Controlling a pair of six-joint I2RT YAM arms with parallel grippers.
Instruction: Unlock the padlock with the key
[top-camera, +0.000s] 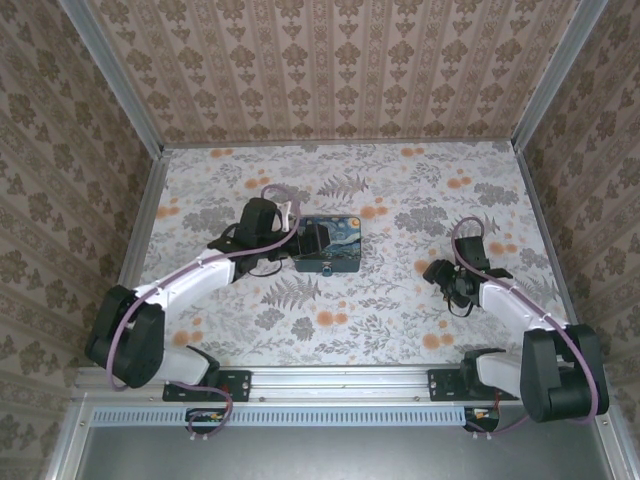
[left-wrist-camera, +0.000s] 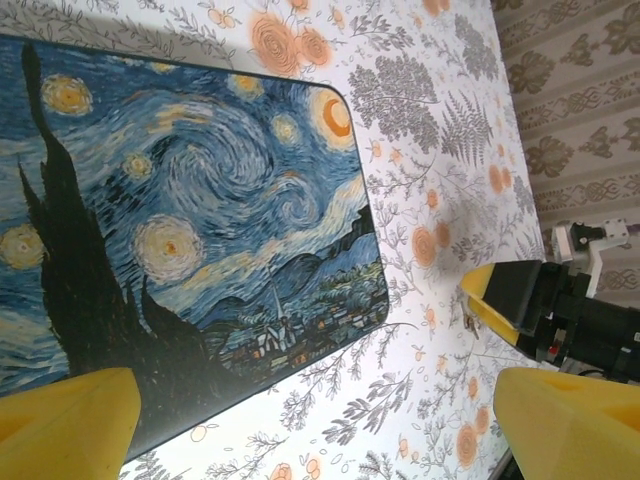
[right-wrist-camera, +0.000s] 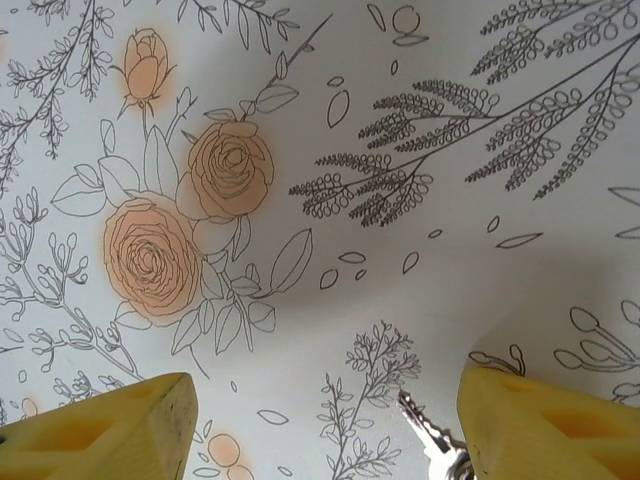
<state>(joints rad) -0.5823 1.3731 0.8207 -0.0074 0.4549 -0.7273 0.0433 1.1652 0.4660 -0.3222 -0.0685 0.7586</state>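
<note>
Both claws open over the flowered table, with the padlock at the painted box.

The left claw (left-wrist-camera: 315, 430) gapes, its yellow fingertips (left-wrist-camera: 65, 425) flanking a corner of the starry-night box (left-wrist-camera: 200, 220). The padlock (top-camera: 328, 269) is a tiny teal speck at the middle of the box's near side, too small to make out further. Well apart to the right, the right claw (right-wrist-camera: 325, 430) is only partly open, close over the table (top-camera: 400, 320). A silvery key (right-wrist-camera: 428, 432) sits just beside one finger; I cannot tell whether they touch. The table is white, printed with grey ferns and orange roses. Beige damask walls (top-camera: 340, 70) close three sides, and a metal rail (top-camera: 340, 382) runs along the near edge.
</note>
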